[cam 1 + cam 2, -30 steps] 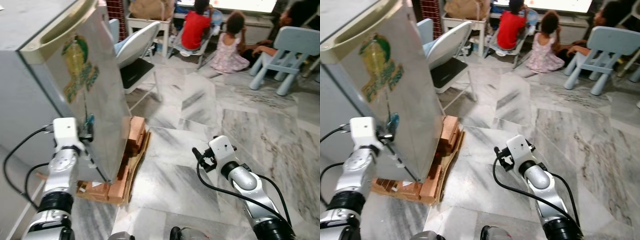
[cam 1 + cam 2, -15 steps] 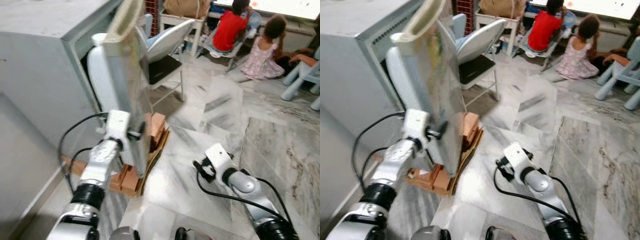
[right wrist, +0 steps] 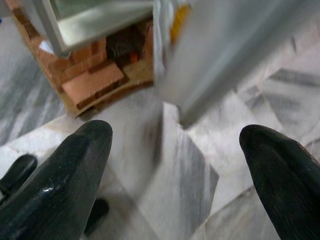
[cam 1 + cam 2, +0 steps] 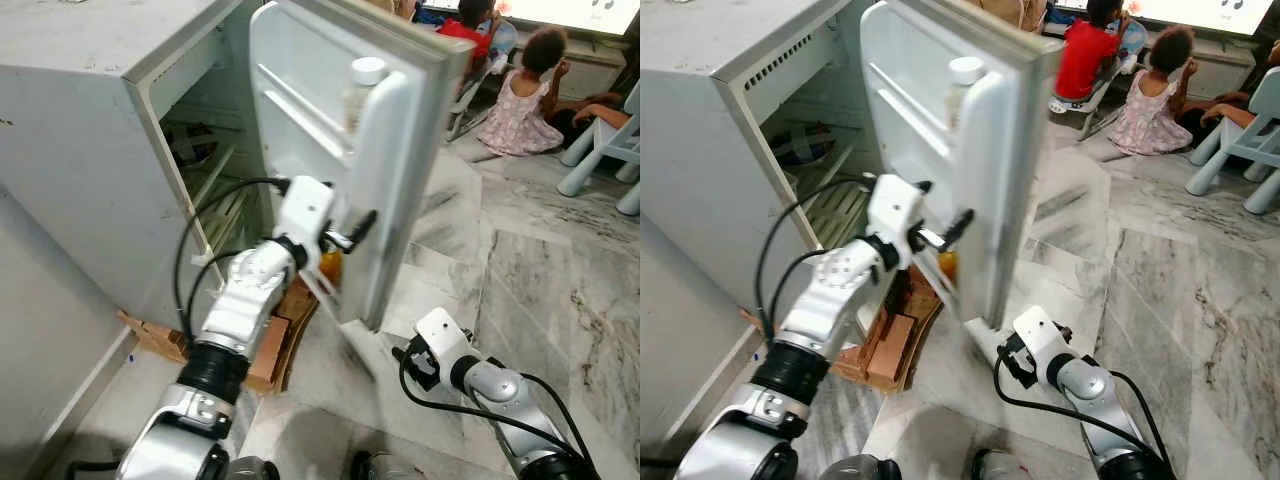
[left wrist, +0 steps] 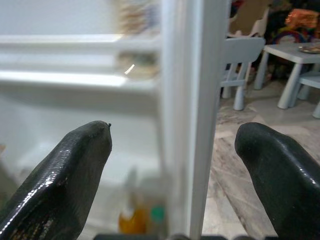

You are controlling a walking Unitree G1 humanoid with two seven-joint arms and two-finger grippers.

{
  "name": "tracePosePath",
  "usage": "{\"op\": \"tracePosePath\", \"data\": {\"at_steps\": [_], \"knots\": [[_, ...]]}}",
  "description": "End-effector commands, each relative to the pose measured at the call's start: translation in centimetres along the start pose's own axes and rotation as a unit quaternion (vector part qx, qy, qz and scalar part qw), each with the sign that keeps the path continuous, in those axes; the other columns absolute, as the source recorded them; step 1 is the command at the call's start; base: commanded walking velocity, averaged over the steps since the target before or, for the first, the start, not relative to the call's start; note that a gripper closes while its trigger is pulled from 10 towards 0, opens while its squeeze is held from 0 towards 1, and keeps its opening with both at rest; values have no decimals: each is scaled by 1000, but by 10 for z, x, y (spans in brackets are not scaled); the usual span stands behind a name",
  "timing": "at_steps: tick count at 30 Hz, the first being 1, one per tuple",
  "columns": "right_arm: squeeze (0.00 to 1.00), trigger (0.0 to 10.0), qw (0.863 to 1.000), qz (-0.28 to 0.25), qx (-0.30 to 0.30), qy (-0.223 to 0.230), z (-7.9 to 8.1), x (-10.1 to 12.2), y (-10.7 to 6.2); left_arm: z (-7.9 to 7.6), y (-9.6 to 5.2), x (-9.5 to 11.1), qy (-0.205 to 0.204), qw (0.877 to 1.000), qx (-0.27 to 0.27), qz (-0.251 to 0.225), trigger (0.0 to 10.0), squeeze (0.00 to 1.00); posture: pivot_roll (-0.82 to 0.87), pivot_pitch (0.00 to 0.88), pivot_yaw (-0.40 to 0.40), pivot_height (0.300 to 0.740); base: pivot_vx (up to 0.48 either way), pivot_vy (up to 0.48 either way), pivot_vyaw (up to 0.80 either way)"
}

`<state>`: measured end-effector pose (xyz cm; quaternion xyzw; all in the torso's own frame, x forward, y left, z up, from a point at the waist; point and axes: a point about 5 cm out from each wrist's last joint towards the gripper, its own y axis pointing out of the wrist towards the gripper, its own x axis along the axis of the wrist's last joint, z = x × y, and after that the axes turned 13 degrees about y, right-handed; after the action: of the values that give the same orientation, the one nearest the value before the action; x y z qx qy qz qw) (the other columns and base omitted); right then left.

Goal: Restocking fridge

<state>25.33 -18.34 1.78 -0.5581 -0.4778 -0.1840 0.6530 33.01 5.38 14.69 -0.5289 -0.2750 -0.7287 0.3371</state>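
The small grey single-door fridge (image 4: 90, 150) stands at the robot's left on a stack of bricks and cardboard (image 4: 890, 350) that rests on the marble floor (image 4: 530, 270). Its door (image 4: 970, 160) stands swung out to the right of the cabinet, inner side facing the robot. A white-capped bottle (image 4: 362, 85) sits in the upper door shelf, and an orange bottle (image 5: 132, 217) sits low in the door. The left gripper (image 4: 352, 226) is at the door's free edge, its jaws both in front of the door's inner side. The right gripper (image 4: 410, 360) hangs low over the floor, right of and below the door. Behind the door, farther back, people (image 4: 1145, 95) sit on the floor beside a pale blue plastic child's chair (image 4: 605, 150).
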Motion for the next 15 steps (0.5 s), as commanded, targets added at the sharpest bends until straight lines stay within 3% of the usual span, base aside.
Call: {"op": "tracePosePath", "data": {"at_steps": [1,5,6,11,15], "knots": [[0,10000,1000,-27,-9,8,-2,11,2,4,-7,-4,-10,1000,16,5,10000,0,-22,50,4,740,0,0,0],[0,10000,994,-60,-79,42,-15,24,3,13,-27,-21,-28,998,61,21,10000,0,-33,43,3,740,0,-339,0],[0,10000,994,-60,-79,42,-15,24,3,13,-27,-21,-28,998,61,21,10000,0,-33,43,3,740,0,-472,0],[0,10000,993,-59,-92,43,-8,30,12,41,-56,-29,-48,987,148,28,10000,0,-43,32,4,740,0,-468,0],[0,10000,993,-72,-85,39,-5,36,15,50,-71,-38,-42,982,177,50,10000,0,-38,40,5,740,0,-458,0]]}}
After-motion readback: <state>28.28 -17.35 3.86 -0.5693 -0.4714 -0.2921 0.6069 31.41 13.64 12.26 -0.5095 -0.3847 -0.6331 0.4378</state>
